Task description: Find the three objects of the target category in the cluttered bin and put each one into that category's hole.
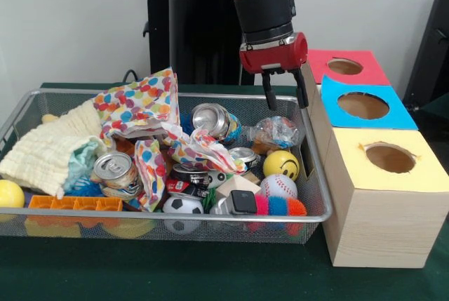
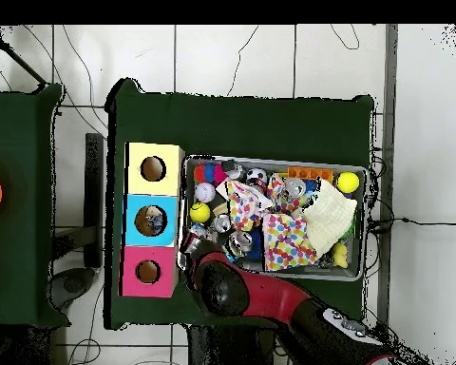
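My gripper (image 1: 285, 96) hangs open and empty over the bin's back right corner, next to the boxes. The wire bin (image 1: 317, 175) holds several drink cans: one upright (image 1: 114, 169), one tilted at the back (image 1: 210, 118), a small one (image 1: 245, 156). Balls lie at its front right: a yellow smiley ball (image 1: 281, 164), a baseball (image 1: 278, 186), a soccer ball (image 1: 183, 205). To the bin's right stand three boxes with round holes: red (image 1: 345, 67), blue (image 1: 363, 105), yellow (image 1: 390, 158). In the overhead view my arm (image 2: 222, 285) covers the bin corner beside the red box (image 2: 147, 272).
A cream cloth (image 1: 52, 150) and crumpled polka-dot paper (image 1: 144, 108) cover the bin's left and middle. An orange tray (image 1: 75, 203), a spiky toy (image 1: 279, 207), a wrapped packet (image 1: 276, 131) and another yellow ball (image 1: 10, 194) also lie inside. Something shows in the blue hole (image 2: 151, 220).
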Robot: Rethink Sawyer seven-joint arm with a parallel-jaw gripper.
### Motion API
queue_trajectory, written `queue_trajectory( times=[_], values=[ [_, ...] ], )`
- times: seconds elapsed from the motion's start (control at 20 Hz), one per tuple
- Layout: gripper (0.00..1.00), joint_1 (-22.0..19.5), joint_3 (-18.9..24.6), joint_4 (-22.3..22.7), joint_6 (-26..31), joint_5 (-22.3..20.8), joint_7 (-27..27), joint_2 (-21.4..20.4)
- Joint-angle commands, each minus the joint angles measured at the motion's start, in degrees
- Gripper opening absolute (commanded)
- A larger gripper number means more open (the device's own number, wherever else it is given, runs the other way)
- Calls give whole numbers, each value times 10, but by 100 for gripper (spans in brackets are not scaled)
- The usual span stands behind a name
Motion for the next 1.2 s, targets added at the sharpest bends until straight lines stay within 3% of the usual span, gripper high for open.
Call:
queue_trajectory(
  times=[0.05,0.4,1.2],
  values=[
    [100,-17,15,-84,14,-21,45,27],
    [100,-29,14,-90,11,-41,40,51],
    [100,-43,-5,-92,19,-68,37,42]
  ],
)
